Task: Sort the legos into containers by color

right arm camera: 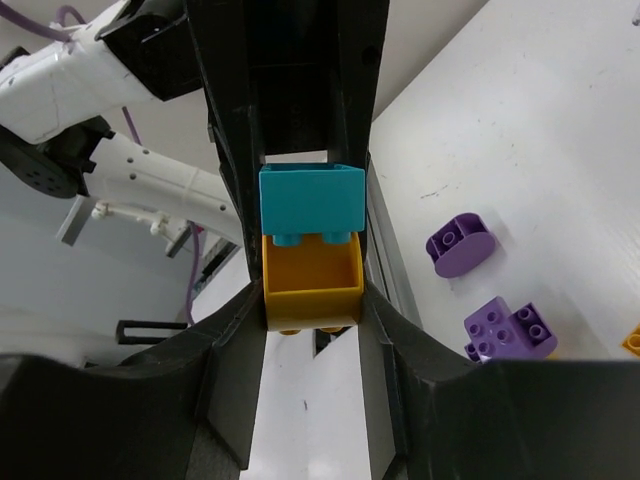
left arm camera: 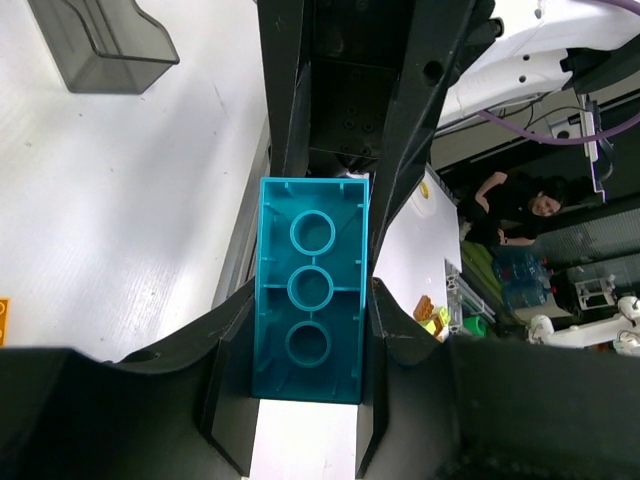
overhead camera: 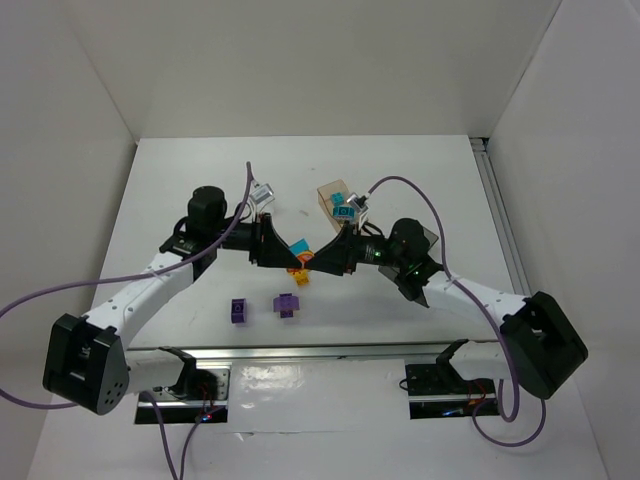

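Both arms reach in from their bases toward the table's middle with elbows bowed outward, so the two grippers meet tip to tip, purple cables looping off each wrist. The left gripper [left arm camera: 312,260] is closed on a teal brick [left arm camera: 310,335], which lies lengthwise between its fingers with the hollow underside and its three round tubes facing the wrist camera. The right gripper [right arm camera: 312,250] is closed on an orange brick [right arm camera: 312,290] that fills the gap between its fingers. A teal brick touches the far end of that orange one, and the top view shows only one teal brick at the meeting point. Both held bricks are off the table. On the table to the base side of the fingertips lie two purple bricks [overhead camera: 240,311] [overhead camera: 288,304], loose and apart from each other. A sliver of another orange piece [right arm camera: 632,342] shows at the edge of the right wrist view. Beyond the grippers, away from the bases, stands a tan box [overhead camera: 328,192] with a teal piece inside. A grey box [left arm camera: 105,45] stands well apart from the left fingertips, ahead and off to one side, behind the right arm's wrist in the top view. Nothing stands between the two grippers except the bricks themselves. Each wrist carries a small white module whose markings are too small to read. Past the table edge the left wrist view catches a person [left arm camera: 520,205] in dark clothes.
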Robot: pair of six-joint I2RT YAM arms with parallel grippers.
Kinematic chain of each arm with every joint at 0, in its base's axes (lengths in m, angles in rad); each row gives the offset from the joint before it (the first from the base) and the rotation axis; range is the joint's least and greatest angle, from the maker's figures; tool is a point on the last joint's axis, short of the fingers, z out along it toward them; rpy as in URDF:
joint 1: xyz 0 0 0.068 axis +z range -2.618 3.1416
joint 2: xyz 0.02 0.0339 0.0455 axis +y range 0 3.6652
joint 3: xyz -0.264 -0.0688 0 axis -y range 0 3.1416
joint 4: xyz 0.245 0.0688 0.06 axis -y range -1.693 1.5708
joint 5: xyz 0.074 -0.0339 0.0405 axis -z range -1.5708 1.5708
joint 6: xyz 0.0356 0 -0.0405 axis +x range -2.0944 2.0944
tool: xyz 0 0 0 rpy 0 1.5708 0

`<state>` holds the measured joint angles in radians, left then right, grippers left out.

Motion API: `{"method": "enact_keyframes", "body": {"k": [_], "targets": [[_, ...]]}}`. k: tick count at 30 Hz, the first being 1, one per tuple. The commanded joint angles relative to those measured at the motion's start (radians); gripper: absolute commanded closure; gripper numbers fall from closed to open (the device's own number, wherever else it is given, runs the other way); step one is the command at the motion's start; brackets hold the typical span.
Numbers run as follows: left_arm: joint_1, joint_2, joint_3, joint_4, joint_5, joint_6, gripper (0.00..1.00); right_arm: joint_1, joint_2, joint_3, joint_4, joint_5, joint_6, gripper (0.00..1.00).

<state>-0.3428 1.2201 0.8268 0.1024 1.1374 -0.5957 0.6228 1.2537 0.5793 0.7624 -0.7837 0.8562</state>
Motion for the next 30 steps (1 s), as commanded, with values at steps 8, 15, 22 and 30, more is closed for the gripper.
{"method": "enact_keyframes", "body": {"k": [8,15,22,30], "targets": [[-0.015,0.050,0.107,-0.101,-0.030,0.076,0.48,-0.001,0.016,0.042,0.042,0.001,-0.034,0.92],[-0.015,0.041,0.107,-0.110,-0.053,0.076,0.19,-0.001,-0.034,0.021,-0.021,0.021,-0.063,0.95],[0.013,0.010,0.117,-0.121,-0.064,0.076,0.23,-0.011,-0.043,0.002,-0.057,0.021,-0.085,0.95],[0.024,0.001,0.172,-0.138,-0.053,0.064,0.24,-0.020,-0.043,0.067,-0.138,-0.022,-0.135,0.95]]}}
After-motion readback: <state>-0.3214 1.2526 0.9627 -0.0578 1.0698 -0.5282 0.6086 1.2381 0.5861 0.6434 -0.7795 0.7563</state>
